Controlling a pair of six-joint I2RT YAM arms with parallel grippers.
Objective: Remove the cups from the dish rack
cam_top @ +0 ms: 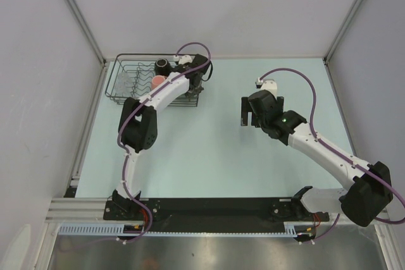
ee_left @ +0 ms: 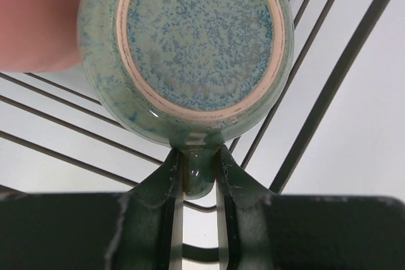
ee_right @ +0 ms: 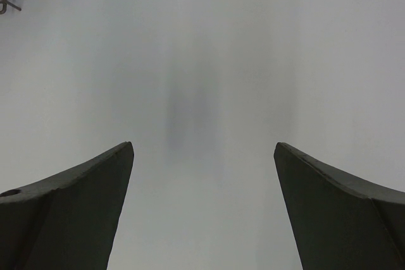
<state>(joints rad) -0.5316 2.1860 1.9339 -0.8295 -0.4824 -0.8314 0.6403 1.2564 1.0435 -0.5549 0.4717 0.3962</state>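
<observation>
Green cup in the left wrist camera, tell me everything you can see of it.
The green cup shows its round base to the camera: glossy pale green glaze with blue speckles, ringed by a bare tan foot that looks like ceramic. A green part at its lower edge, handle or wall I cannot tell, is pinched by the shut left gripper. The blurred pink cup sits beside it at upper left, with dish rack wires behind.
</observation>
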